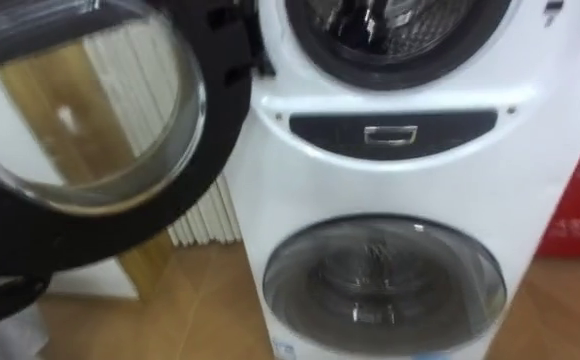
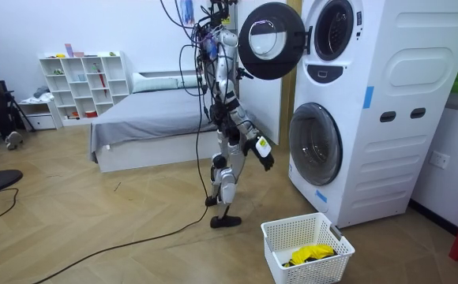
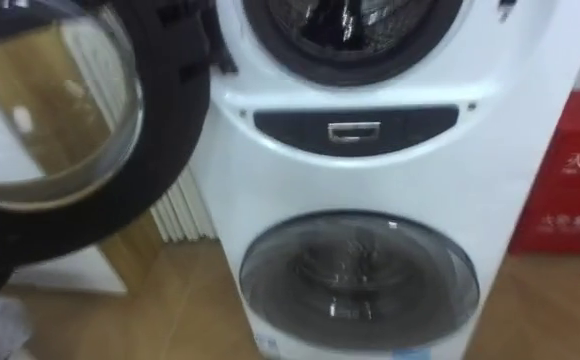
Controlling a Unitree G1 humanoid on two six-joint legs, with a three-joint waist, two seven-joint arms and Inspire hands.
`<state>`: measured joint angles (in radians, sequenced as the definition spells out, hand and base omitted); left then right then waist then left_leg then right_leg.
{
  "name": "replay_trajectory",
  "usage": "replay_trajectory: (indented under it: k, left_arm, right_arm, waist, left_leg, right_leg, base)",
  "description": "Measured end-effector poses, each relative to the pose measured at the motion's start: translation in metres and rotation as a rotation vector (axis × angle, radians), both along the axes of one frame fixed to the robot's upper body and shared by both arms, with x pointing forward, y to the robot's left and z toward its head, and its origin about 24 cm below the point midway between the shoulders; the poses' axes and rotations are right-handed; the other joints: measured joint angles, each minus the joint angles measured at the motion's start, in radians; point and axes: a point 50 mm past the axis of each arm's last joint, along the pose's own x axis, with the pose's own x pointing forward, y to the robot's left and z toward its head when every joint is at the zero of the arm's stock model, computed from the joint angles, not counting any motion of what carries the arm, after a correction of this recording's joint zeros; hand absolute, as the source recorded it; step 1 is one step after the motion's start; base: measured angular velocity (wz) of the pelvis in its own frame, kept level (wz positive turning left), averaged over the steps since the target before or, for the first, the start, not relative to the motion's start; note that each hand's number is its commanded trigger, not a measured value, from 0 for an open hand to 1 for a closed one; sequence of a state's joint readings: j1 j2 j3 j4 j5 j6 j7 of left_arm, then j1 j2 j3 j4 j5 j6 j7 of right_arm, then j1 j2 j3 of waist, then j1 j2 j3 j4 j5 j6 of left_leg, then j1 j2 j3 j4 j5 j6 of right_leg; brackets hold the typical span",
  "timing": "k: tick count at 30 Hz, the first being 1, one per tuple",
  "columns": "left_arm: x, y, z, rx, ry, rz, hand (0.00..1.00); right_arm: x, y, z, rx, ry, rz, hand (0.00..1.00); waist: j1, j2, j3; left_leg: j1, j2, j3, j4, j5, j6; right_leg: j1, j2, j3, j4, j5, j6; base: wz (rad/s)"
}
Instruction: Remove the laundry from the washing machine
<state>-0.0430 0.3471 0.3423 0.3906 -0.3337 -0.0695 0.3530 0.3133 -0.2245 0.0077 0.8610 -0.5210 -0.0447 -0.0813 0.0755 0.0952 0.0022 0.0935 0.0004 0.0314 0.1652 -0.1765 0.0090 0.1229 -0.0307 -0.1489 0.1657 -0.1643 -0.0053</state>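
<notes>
Upper washer door [image 1: 90, 120] open at robot's left, drum [image 1: 395, 25] contents unclear, yellow garment [image 2: 312, 254] in floor basket [image 2: 286, 230], right hand [image 2: 264, 155] low by thigh, open; risk: reach-up clips door, or cloth drops short of basket.

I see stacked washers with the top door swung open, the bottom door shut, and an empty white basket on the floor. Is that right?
Not quite: the basket is not empty. The room view shows a yellow cloth lying in it. The rest holds: the washers are stacked, the top door is swung open and the bottom door is shut.
</notes>
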Motion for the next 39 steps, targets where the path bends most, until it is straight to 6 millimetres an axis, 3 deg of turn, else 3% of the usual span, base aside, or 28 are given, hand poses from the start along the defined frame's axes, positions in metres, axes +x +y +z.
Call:
replay_trajectory:
  k: [5, 11, 15, 22, 26, 29, 39]
  left_arm:
    - [0.005, 0.002, 0.021, 0.126, 0.020, -0.004, 0.00]
    - [0.009, 0.008, 0.050, 0.330, 0.034, -0.002, 0.00]
    - [0.014, 0.000, 0.071, 0.497, 0.051, -0.022, 0.00]
    - [0.021, -0.008, 0.082, 0.580, 0.073, -0.057, 0.00]
    - [0.023, -0.013, 0.085, 0.622, 0.084, -0.077, 0.00]
    - [0.026, -0.019, 0.091, 0.710, 0.121, -0.093, 0.00]
    - [0.033, -0.037, 0.099, 0.694, 0.131, -0.161, 0.00]
  right_arm:
    - [-0.002, -0.001, -0.002, -0.023, 0.053, 0.012, 0.00]
    - [-0.003, 0.003, -0.006, -0.012, 0.109, 0.042, 0.00]
    - [0.002, 0.003, -0.006, -0.003, 0.111, 0.050, 0.00]
    - [0.005, 0.004, -0.008, 0.013, 0.142, 0.045, 0.00]
    - [0.008, 0.003, -0.009, 0.029, 0.159, 0.048, 0.00]
    - [0.011, 0.001, -0.008, 0.029, 0.164, 0.064, 0.00]
    - [0.020, -0.002, -0.006, 0.034, 0.166, 0.087, 0.00]
  waist:
    - [0.000, 0.002, 0.0002]
    - [-0.001, 0.009, 0.0035]
    - [-0.005, 0.009, 0.0059]
    - [-0.017, 0.002, 0.0108]
    - [-0.017, 0.009, 0.0193]
    - [-0.021, 0.012, 0.0209]
    - [-0.026, 0.017, 0.0223]
  left_leg:
    - [-0.032, -0.013, -0.010, 0.026, -0.006, 0.009]
    - [-0.052, -0.018, -0.034, 0.050, -0.008, 0.012]
    - [-0.077, -0.024, -0.050, 0.069, -0.008, 0.012]
    - [-0.090, -0.034, -0.073, 0.071, -0.003, 0.020]
    - [-0.097, -0.035, -0.075, 0.075, -0.003, 0.023]
    - [-0.114, -0.036, -0.074, 0.086, -0.003, 0.024]
    - [-0.133, -0.052, -0.075, 0.091, 0.007, 0.042]
  right_leg:
    - [-0.002, -0.004, 0.005, -0.015, -0.009, 0.010]
    - [-0.002, -0.008, -0.025, -0.014, -0.010, 0.011]
    - [-0.009, -0.012, -0.032, -0.015, -0.011, 0.013]
    - [-0.010, -0.023, -0.046, -0.016, -0.015, 0.020]
    - [-0.014, -0.025, -0.042, -0.016, -0.014, 0.022]
    - [-0.022, -0.025, -0.042, -0.015, -0.014, 0.023]
    - [-0.028, -0.041, -0.042, -0.015, -0.013, 0.038]
  base:
    - [0.10]
    - [0.18]
    - [0.27]
    - [0.15]
    - [0.01]
    - [0.10]
    - [0.11]
